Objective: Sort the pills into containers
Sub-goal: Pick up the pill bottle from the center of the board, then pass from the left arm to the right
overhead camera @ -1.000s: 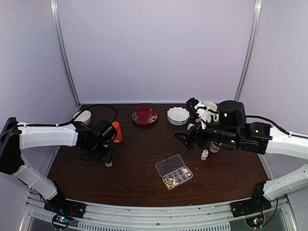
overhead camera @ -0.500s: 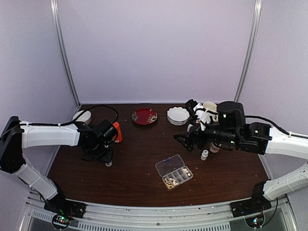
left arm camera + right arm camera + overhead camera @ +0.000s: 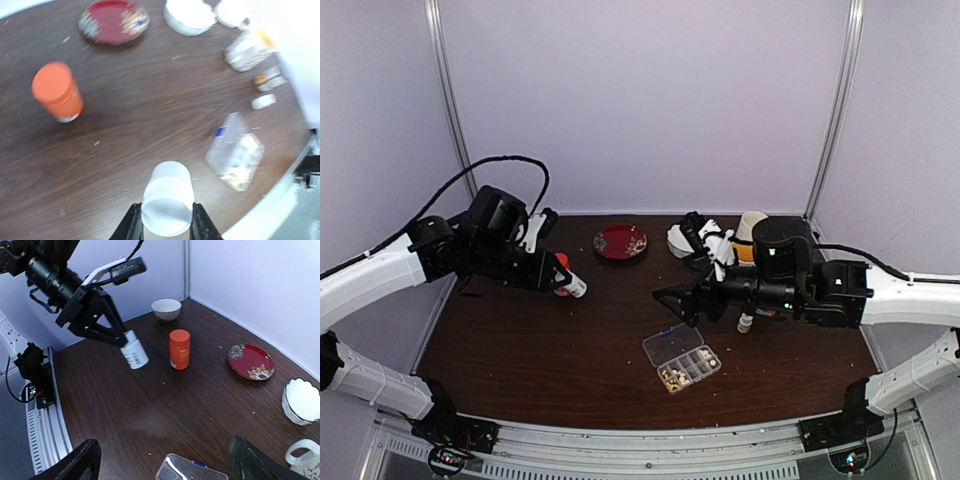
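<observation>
Now the left gripper (image 3: 167, 221) has lifted the white bottle (image 3: 167, 200) it clamps off the worktop (image 3: 150, 115), probably for opening; the right gripper (image 3: 676, 304) stands open.

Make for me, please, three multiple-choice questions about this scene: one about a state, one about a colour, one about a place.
1. The left tool is:
A) open and empty
B) shut on the white bottle
C) shut on a spoon

2. The plate is:
A) blue
B) green
C) red

3. The orange bottle is:
A) upright on the table
B) on the plate
C) in the left tool

Answers:
1 B: the tool clamps the white bottle from both sides, above the table.
2 C: its middle is plain red.
3 A: it stands by itself on the wood, cap up.
</observation>
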`<state>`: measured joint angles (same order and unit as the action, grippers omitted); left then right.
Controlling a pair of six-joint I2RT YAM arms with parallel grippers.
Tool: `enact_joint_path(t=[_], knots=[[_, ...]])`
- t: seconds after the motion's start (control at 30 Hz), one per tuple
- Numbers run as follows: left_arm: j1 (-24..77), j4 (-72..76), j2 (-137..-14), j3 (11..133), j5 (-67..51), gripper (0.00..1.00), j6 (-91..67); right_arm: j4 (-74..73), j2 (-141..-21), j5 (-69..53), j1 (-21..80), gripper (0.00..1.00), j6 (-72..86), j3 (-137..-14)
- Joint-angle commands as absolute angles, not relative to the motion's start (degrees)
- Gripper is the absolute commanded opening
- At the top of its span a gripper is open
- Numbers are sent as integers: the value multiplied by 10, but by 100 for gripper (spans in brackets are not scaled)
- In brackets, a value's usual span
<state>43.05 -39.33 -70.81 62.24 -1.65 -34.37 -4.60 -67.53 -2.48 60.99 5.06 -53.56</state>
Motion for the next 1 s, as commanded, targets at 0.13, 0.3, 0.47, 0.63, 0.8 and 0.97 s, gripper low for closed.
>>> enact_joint_path(t=[0.13, 0.3, 0.47, 0.63, 0.8, 0.97], knots=[[426, -312, -656, 671, -278, 0, -336, 104, -740, -17, 700, 90, 83, -577], [426, -234, -625, 644, -352, 0, -343, 190, -761, -71, 700, 85, 149, -585], [426, -165, -598, 626, -413, 0, -361, 203, -763, -80, 700, 82, 177, -591], [427, -131, -578, 616, -441, 0, -370, 215, -756, -79, 699, 76, 205, -586], [427, -126, -570, 613, -447, 0, -366, 233, -768, -113, 699, 76, 243, -599], [427, -124, -572, 611, -451, 0, -370, 261, -780, -137, 699, 73, 257, -602]])
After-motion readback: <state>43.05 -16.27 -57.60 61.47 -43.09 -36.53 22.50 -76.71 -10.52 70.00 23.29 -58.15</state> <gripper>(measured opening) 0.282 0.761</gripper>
